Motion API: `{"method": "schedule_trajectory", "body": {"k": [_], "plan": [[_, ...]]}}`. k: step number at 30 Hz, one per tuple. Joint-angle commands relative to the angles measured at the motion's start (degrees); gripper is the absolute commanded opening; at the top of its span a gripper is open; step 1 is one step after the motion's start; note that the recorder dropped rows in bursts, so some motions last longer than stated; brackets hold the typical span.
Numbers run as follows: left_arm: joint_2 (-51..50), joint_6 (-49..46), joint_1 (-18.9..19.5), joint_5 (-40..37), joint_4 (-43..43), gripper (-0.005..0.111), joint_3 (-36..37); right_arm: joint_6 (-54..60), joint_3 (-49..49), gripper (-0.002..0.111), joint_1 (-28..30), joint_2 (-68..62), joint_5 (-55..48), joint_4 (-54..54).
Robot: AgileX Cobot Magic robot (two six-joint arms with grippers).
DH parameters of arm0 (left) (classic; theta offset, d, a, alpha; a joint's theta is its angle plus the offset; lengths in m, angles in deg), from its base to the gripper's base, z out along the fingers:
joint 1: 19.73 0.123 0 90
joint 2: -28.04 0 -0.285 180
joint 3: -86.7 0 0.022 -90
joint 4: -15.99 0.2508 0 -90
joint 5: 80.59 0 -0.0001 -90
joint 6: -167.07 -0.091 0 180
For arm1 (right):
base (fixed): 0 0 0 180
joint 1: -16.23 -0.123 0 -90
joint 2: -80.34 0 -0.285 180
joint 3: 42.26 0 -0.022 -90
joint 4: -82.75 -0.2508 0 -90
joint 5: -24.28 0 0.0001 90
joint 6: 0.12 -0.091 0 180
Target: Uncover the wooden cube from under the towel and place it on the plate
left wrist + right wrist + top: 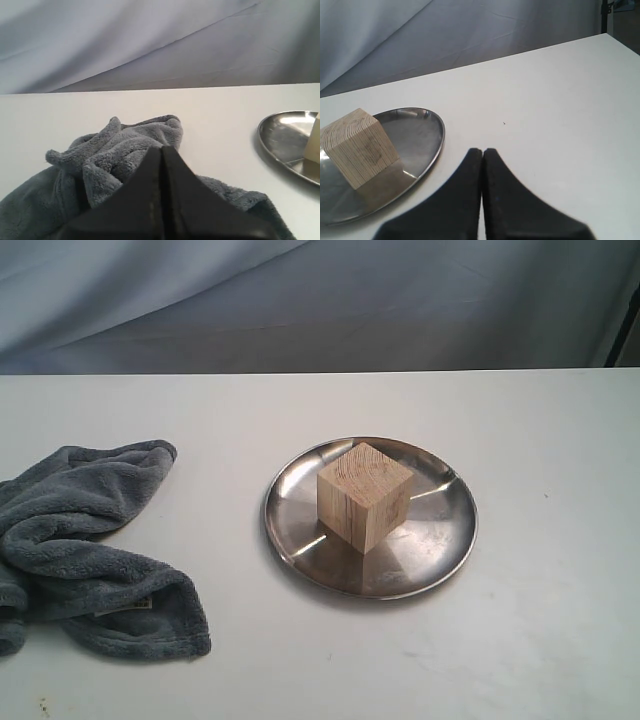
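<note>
cube (364,497) on plate (440,530), towel (90,540) crumpled well apart, left jaws and right jaws each pressed together

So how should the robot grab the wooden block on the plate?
Probably from straight above, pinching two opposite side faces of the block. It sits flat on the plate with its top free, and the raised rim would hinder a low sideways approach. Turn the jaws to match its angled faces.
</note>
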Motion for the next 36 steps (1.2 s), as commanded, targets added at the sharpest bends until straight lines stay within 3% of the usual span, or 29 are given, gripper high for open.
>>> {"method": "schedule_trajectory", "body": {"k": [1, 4, 6, 36], "plan": [[0.18, -2.62, 4.41, -0.31, -0.69, 0.0, 0.24, 0.04, 0.19, 0.0, 0.18, 0.22, 0.13, 0.76], [0.18, -2.62, 9.74, -0.31, -4.41, 0.0, 0.24, 0.04, 0.19, 0.0, 0.18, 0.22, 0.13, 0.76], [0.18, -2.62, 10.82, -0.31, -4.75, 0.0, 0.24, 0.04, 0.19, 0.0, 0.18, 0.22, 0.13, 0.76], [0.18, -2.62, 10.7, -0.01, -4.75, 0.0, 0.24, 0.04, 0.19, 0.0, 0.18, 0.22, 0.13, 0.76]]}}
